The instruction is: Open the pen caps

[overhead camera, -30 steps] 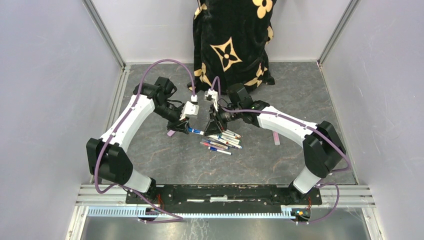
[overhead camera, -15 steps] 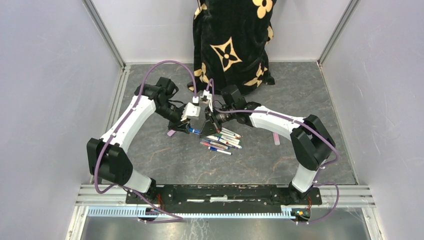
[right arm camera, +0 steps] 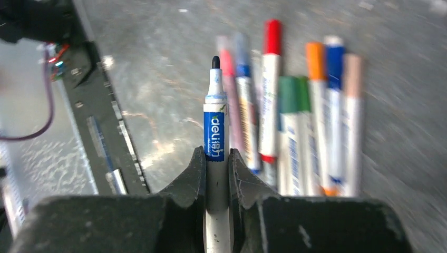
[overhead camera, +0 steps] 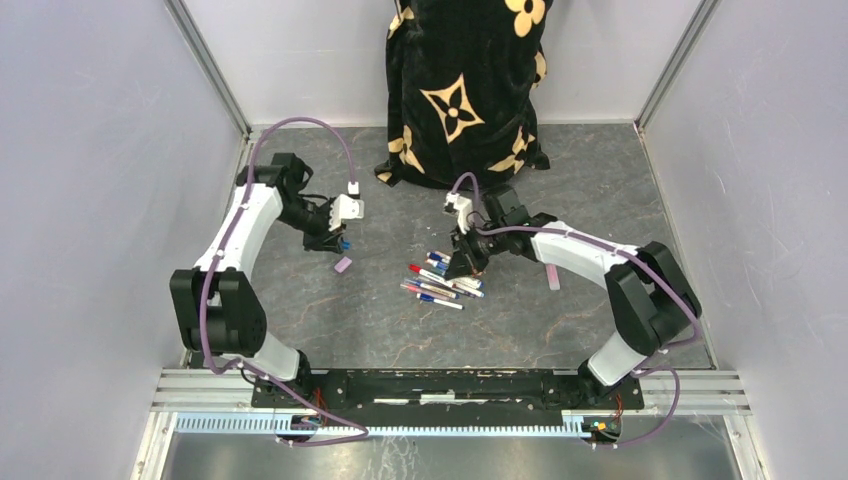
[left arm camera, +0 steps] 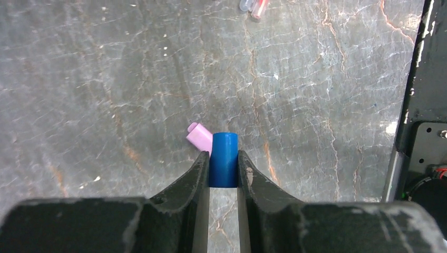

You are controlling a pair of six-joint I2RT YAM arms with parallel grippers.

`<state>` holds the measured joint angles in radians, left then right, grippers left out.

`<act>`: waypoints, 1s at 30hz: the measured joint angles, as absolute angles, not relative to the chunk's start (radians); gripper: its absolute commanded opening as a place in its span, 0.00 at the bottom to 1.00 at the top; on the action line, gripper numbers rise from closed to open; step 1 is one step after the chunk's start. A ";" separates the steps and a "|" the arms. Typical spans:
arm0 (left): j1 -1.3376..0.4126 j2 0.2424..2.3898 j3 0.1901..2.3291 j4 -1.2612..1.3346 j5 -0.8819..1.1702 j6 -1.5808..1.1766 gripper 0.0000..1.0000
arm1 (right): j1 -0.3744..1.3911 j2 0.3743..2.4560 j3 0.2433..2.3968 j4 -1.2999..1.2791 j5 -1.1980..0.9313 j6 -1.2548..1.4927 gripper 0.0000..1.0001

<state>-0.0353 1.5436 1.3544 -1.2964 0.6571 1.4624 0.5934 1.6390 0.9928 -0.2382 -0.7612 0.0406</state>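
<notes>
My left gripper is shut on a short blue pen cap, held well above the grey floor at the left. A pink cap lies on the floor right beside it. My right gripper is shut on a white pen with a blue label; its dark tip is bare. That gripper hangs over the pile of capped pens. In the right wrist view, several pens with red, green, orange and blue caps lie side by side.
A black cloth with tan flower shapes hangs at the back centre. A pink stick lies on the floor right of the right gripper. Grey walls close in both sides; a metal rail runs along the near edge.
The two grippers, close together before, have drawn apart. The left one went left with the blue cap; the right one went right over the pile with the uncapped pen.
</notes>
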 measured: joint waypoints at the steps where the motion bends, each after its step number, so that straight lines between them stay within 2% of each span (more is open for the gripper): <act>1: -0.043 1.544 1.328 -1.274 0.660 1.457 0.02 | 0.576 1.624 0.981 -0.249 -0.720 0.044 0.00; 7: -0.105 1.549 1.132 -1.024 0.673 1.313 0.02 | 0.455 1.477 0.839 -0.226 -0.305 0.139 0.00; 10: -0.135 1.565 1.071 -0.898 0.662 1.237 0.04 | 0.442 1.408 0.741 -0.216 -0.096 0.191 0.00; 14: -0.163 1.607 1.014 -0.749 0.612 1.166 0.09 | 0.445 1.380 0.653 -0.190 0.080 0.240 0.00; 16: -0.167 1.624 0.993 -0.698 0.581 1.154 0.13 | 0.445 1.372 0.614 -0.175 0.159 0.265 0.06; 19: -0.167 1.635 0.970 -0.655 0.543 1.137 0.22 | 0.445 1.361 0.580 -0.157 0.232 0.284 0.24; 25: -0.168 1.636 0.962 -0.617 0.517 1.136 0.40 | 0.445 1.345 0.553 -0.093 0.308 0.295 0.33; 28: -0.168 1.636 0.962 -0.622 0.517 1.136 0.54 | 0.445 1.345 0.553 -0.075 0.320 0.295 0.45; 30: -0.168 1.636 0.962 -0.630 0.519 1.135 0.63 | 0.445 1.343 0.553 -0.069 0.327 0.288 0.48</act>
<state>-0.1680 1.6363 0.9623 -0.6304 0.5186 1.1347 0.4450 1.3430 0.5529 -0.0692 0.3275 0.2882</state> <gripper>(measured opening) 0.522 0.432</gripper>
